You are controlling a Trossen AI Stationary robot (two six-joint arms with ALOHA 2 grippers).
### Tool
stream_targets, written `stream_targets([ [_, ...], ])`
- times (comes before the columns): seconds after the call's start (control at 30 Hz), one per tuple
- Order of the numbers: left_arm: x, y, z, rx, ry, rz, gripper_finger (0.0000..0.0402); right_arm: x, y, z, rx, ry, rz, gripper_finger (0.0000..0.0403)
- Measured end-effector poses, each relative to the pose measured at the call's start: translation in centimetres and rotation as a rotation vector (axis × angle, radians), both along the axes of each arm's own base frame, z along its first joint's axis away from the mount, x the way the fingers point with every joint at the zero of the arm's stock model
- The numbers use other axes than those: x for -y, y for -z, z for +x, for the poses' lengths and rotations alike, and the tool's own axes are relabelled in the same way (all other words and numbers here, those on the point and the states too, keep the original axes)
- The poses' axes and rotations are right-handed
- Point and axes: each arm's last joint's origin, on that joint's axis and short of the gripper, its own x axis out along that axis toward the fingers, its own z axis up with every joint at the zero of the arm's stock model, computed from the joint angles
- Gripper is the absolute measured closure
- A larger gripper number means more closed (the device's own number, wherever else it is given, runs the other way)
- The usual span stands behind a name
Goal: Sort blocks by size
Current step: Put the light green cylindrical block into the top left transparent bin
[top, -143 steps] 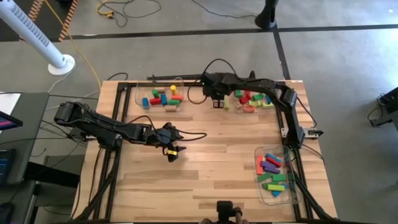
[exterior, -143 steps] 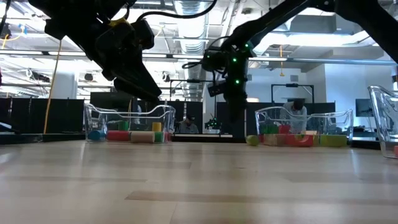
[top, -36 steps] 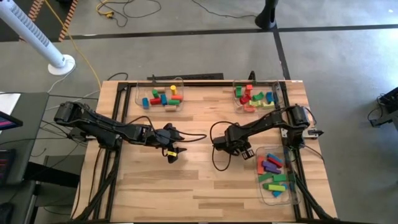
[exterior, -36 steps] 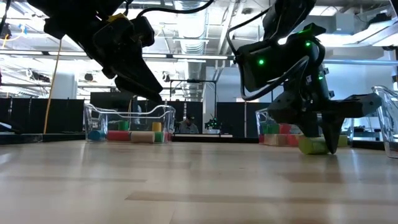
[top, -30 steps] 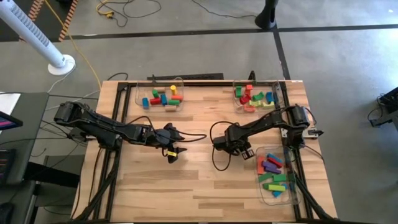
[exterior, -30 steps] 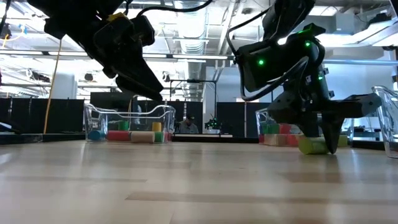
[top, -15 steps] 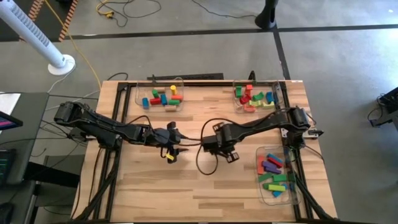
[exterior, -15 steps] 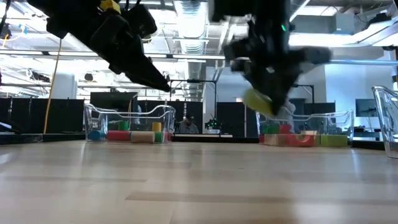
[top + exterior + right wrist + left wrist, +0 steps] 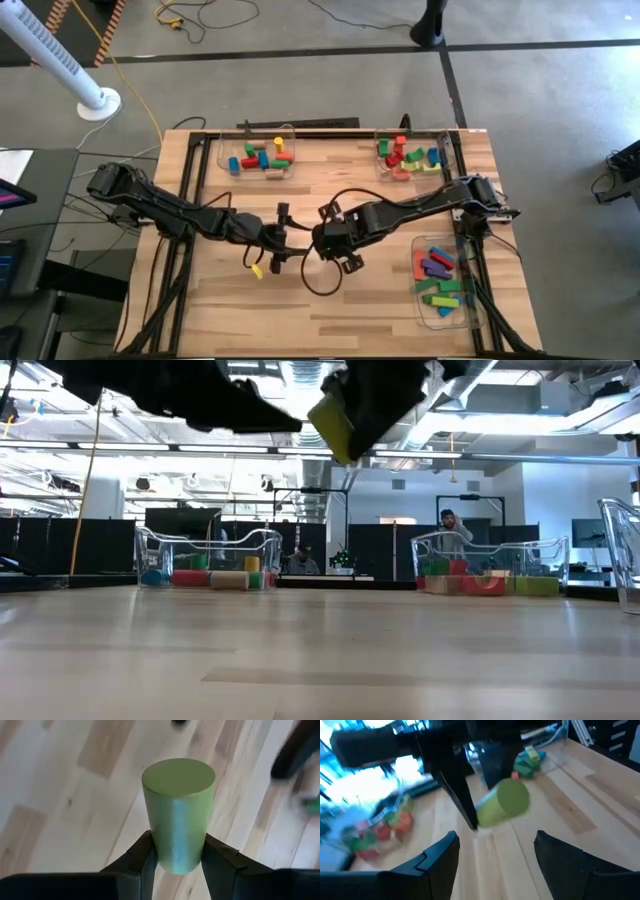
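From above, both dark arms meet near the middle of the wooden table [image 9: 400, 310]; the right gripper [image 9: 322, 240] faces the left gripper [image 9: 287, 236]. Coloured wooden blocks lie in three clear plastic trays: far left [image 9: 258, 158], far right [image 9: 408, 157] and near right [image 9: 440, 278].

At table height, a yellow-green wooden cylinder [image 9: 335, 415] hangs high above the tabletop.

The left wrist camera shows its own fingers [image 9: 440, 857] spread wide, empty, with the cylinder [image 9: 504, 803] just ahead.

The right wrist camera shows its fingers [image 9: 145, 857] clamped on the cylinder's [image 9: 178, 812] lower end.
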Motion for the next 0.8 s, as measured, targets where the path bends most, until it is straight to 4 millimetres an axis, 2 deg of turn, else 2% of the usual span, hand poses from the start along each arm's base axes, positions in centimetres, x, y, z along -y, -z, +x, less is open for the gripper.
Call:
stream_targets([
  [0.17,0.6,-0.6,0.0,0.063,0.025,0.058,0.0154,-0.8,-0.7,0.5,0.074,-0.038,0.006,0.0249],
  [0.53,1.5,-0.9,-0.1,0.097,0.141,0.087,0.0154,-1.0,-1.6,1.4,0.177,-0.065,0.015,0.0249],
  [0.8,2.2,-1.5,-0.3,0.16,0.138,0.131,0.0154,-0.9,-1.8,1.6,0.211,-0.063,0.022,0.0249],
])
